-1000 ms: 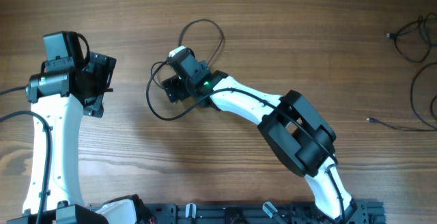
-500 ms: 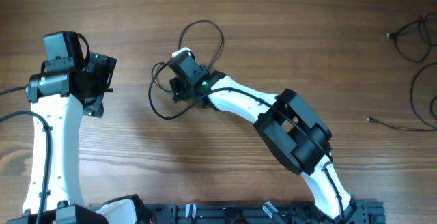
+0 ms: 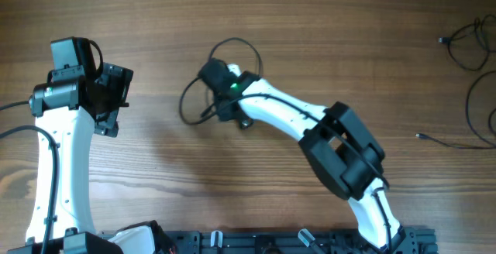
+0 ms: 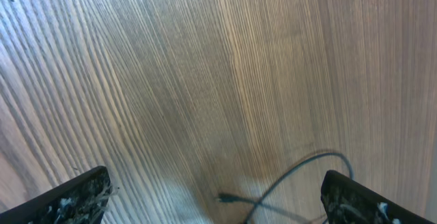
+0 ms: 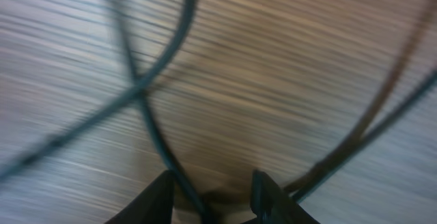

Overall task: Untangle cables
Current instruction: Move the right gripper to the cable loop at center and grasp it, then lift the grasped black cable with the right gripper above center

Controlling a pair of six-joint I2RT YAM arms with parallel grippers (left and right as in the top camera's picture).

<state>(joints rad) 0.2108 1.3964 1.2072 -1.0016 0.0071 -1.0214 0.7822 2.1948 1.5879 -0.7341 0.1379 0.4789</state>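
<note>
open table (image 3: 341,14) top centre, cable loop (image 3: 181,107) mid-table, cables (image 3: 442,40) at right edge

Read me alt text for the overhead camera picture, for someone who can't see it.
The right gripper is down on a looped black cable at the centre of a wooden table. The left gripper hangs open and empty at the left, and more cables lie loose at the right edge.

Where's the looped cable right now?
Overhead, the looped cable lies mid-table under the right hand, a strand passing between its fingers; the left hand stands clear of it.
</note>
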